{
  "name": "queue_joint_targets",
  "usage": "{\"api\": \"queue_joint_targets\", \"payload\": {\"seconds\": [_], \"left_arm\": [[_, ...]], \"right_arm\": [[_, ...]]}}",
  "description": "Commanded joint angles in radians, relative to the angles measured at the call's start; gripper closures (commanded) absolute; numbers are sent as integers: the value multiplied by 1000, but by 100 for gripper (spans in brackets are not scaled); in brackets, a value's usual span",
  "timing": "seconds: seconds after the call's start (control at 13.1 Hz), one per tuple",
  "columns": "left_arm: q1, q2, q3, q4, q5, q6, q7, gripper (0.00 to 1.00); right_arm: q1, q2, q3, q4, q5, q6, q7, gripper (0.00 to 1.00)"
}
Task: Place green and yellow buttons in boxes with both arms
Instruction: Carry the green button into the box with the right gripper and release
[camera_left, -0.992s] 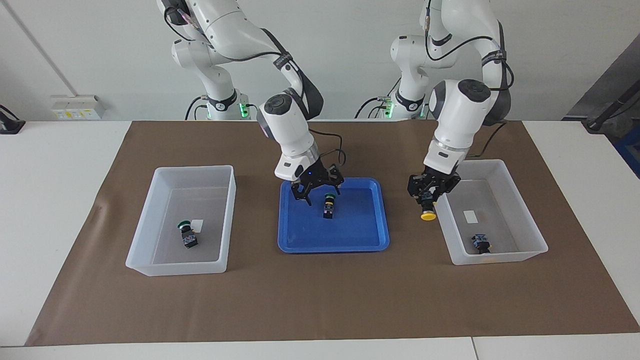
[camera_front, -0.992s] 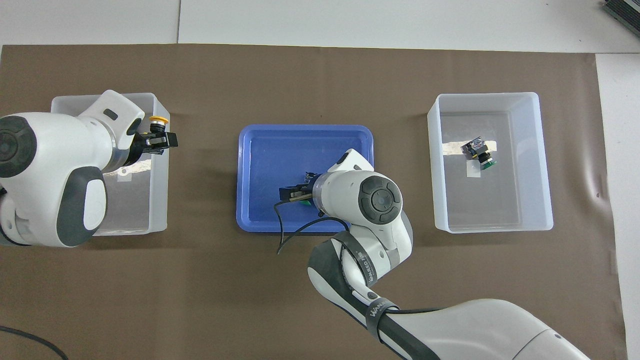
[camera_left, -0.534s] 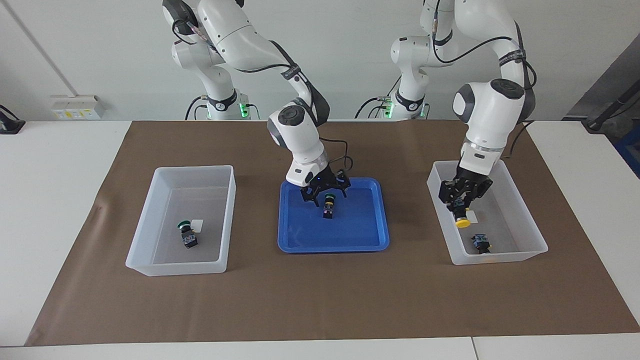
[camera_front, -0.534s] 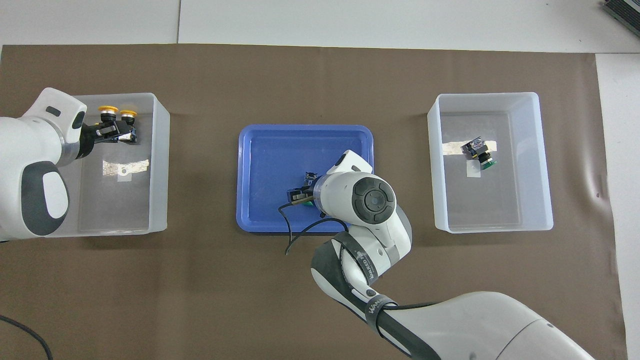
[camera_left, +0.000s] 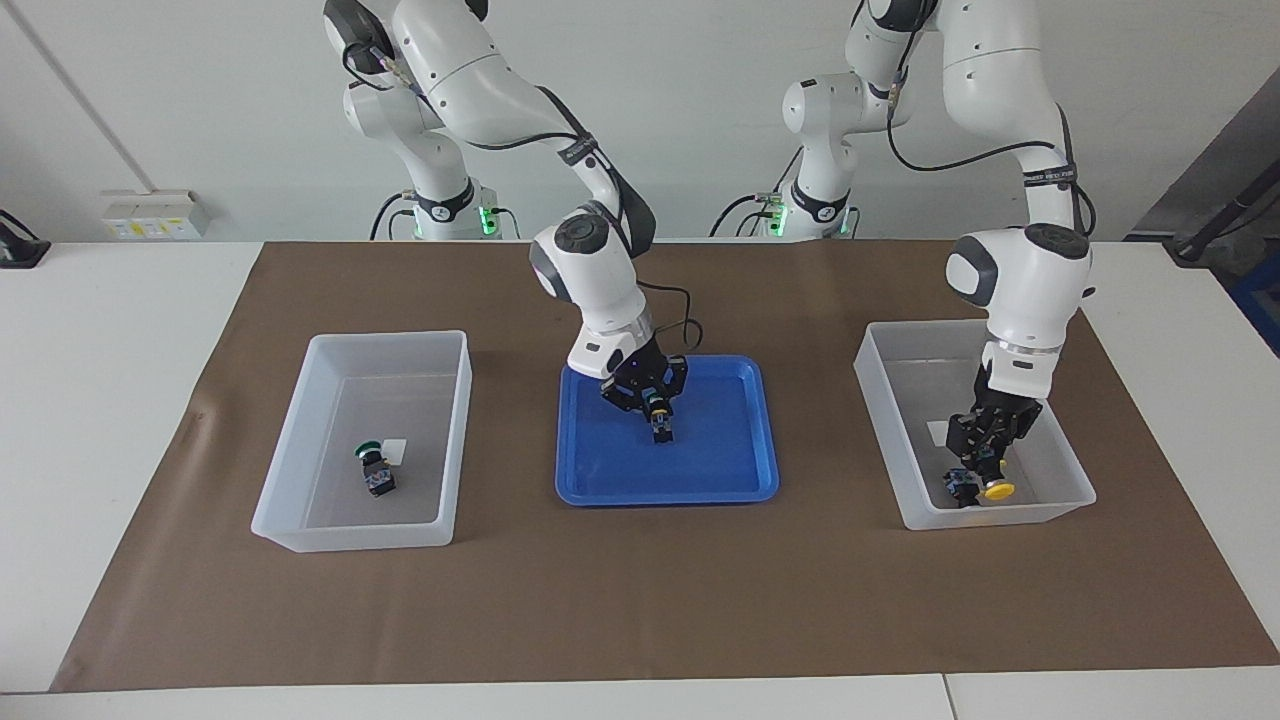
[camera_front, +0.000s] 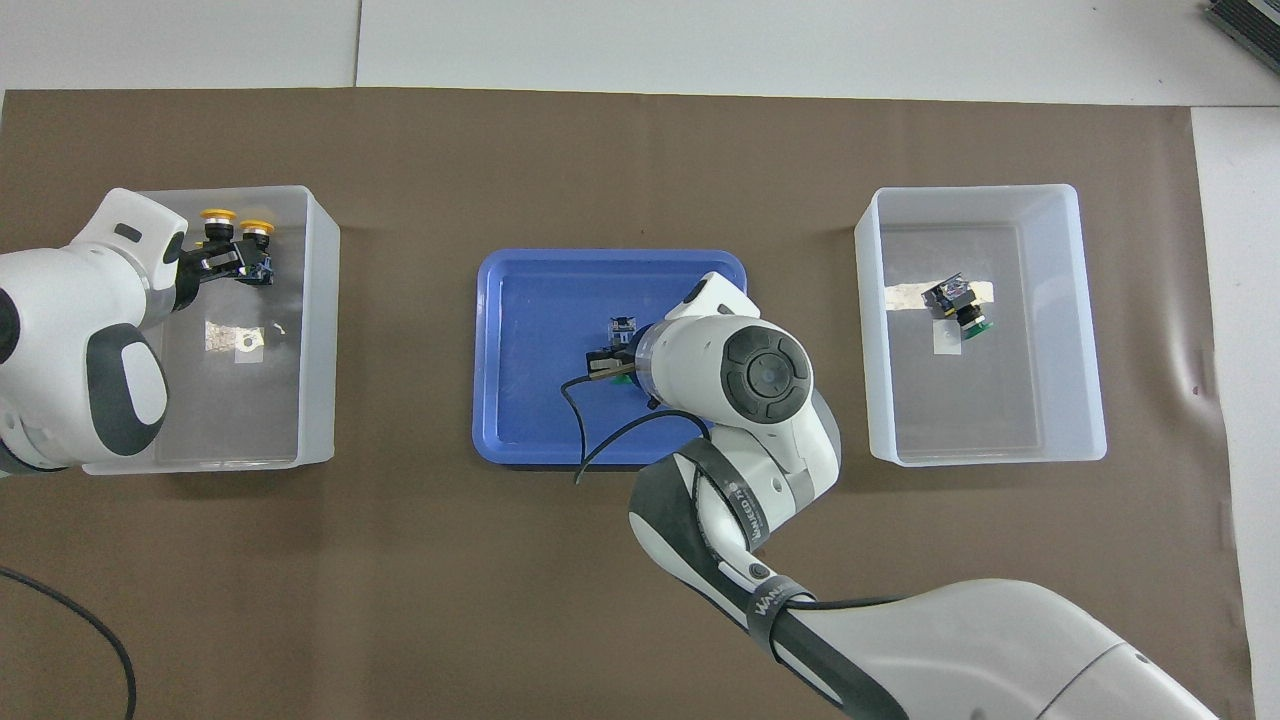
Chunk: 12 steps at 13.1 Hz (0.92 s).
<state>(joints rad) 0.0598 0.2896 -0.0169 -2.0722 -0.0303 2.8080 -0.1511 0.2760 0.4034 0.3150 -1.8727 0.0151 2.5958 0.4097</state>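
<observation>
My right gripper (camera_left: 650, 398) (camera_front: 603, 364) is down in the blue tray (camera_left: 720, 470) (camera_front: 540, 300), shut on a green button (camera_left: 659, 420) (camera_front: 622, 329) that it is lifting off the tray floor. My left gripper (camera_left: 985, 462) (camera_front: 232, 262) is low inside the box (camera_left: 878, 400) (camera_front: 318, 330) at the left arm's end, shut on a yellow button (camera_left: 997, 490) (camera_front: 217, 216). A second yellow button (camera_left: 958, 486) (camera_front: 257, 230) lies right beside it in that box. The other box (camera_left: 390, 337) (camera_front: 990, 190), at the right arm's end, holds a green button (camera_left: 373, 468) (camera_front: 960, 306).
A brown mat (camera_left: 640, 600) (camera_front: 400, 560) covers the table under both boxes and the tray. A dark cable (camera_front: 590, 455) loops from my right wrist over the tray's edge nearest the robots. Each box has a small white sticker on its floor.
My left gripper carried the yellow button over the box wall and down inside, beside the other yellow button. My right gripper sank onto the green button in the tray and closed.
</observation>
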Motion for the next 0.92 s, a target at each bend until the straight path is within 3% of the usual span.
{"api": "queue_joint_targets", "payload": {"seconds": [0.0,0.15,0.31,0.46,0.84], "left_arm": [[18,60,-5,41,-7,54,30,100],[43,65,-5,43,-7,54,76,100],[48,65,-5,43,-7,54,85,92],[46,66,-6,43,-7,54,84,60],[45,66,-6,43,-7,56,87,44]], "right_arm": [[-63,-124,6,30,-26,-156,35,100],[-141,-204,9,30,-32,-259,-20,100],[-225,-262,12,23,-27,-382,-191,100],[-332,-293,12,1,-20,-466,-396,100],[-504,-337,12,-164,-11,-442,-721,100]]}}
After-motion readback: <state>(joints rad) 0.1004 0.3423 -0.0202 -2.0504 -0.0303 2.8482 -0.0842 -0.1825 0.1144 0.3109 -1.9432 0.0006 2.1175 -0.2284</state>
